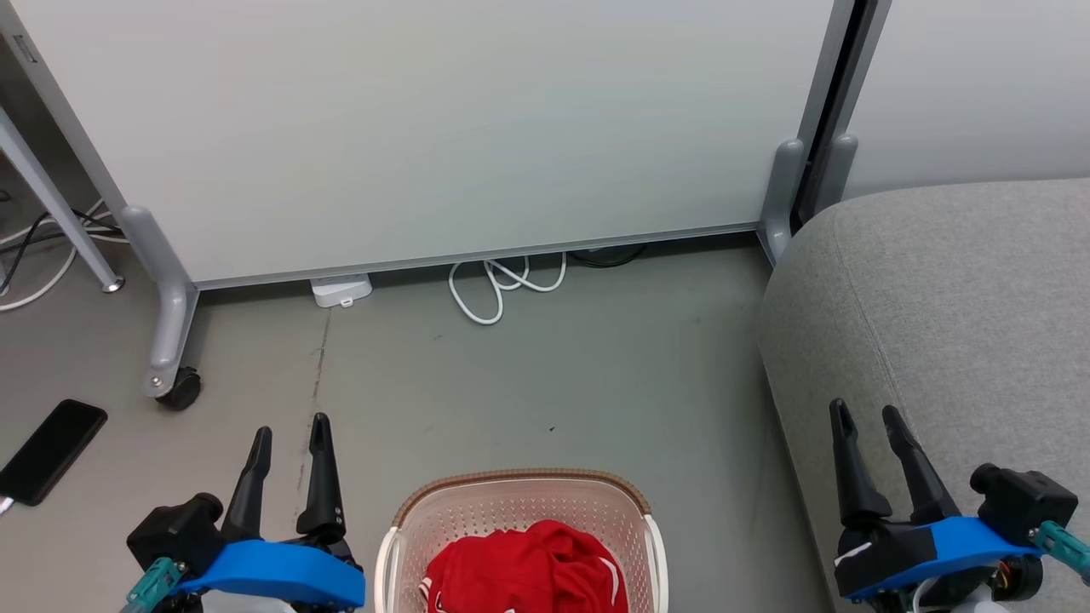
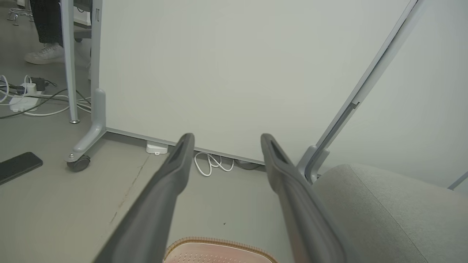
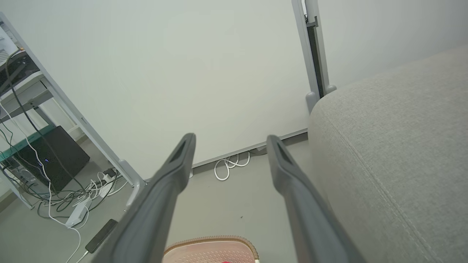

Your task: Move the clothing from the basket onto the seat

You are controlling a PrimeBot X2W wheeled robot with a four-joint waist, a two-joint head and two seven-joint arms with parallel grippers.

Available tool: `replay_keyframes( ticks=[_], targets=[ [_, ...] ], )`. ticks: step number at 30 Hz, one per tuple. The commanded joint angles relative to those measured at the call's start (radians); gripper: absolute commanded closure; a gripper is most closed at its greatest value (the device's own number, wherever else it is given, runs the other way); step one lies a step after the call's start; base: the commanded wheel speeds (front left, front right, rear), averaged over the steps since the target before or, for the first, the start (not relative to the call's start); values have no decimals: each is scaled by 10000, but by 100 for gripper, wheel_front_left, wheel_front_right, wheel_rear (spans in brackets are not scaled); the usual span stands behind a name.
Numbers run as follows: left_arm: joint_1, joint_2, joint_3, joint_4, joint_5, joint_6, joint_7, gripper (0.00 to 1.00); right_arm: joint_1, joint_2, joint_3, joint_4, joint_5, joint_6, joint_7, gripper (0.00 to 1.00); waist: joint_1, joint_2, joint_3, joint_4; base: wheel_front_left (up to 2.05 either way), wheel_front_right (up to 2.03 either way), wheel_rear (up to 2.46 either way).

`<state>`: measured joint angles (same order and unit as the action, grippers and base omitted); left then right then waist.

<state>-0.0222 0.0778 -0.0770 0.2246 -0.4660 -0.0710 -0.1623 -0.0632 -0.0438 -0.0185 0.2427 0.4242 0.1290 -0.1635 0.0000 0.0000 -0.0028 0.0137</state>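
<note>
In the head view the red clothing (image 1: 528, 566) lies heaped in the basket (image 1: 519, 478), low between the left gripper (image 1: 292, 424) and right gripper (image 1: 864, 409), seemingly nearer the left. Both jaws stand apart, empty, the right gripper's by the seat (image 1: 962, 298). Each wrist view shows the basket rim beneath its jaws.

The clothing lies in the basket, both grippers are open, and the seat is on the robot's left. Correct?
No: the head view shows the seat on the robot's right. The clothing is in the basket; left gripper and right gripper are open.
</note>
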Motion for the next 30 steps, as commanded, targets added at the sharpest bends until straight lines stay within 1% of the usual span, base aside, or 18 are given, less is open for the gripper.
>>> replay_keyframes(
  ticks=[1, 18, 30],
  targets=[
    [-121, 61, -23, -58, 215, -40, -109, 0, -162, -75, 22, -43, -200, 19, -94, 0, 0, 0, -4, 4, 0, 0, 0],
    [-303, 14, 37, 240, 1361, -201, -485, 0, -165, -81, 190, 25, -1646, 22, -477, 0, 0, 0, -45, 33, 0, 0, 0],
    [-128, -91, 79, 384, 2158, -156, -748, 0, -111, -85, 129, -23, -2506, 25, -739, 0, 0, 0, -60, -1, 0, 0, 0]
  ],
)
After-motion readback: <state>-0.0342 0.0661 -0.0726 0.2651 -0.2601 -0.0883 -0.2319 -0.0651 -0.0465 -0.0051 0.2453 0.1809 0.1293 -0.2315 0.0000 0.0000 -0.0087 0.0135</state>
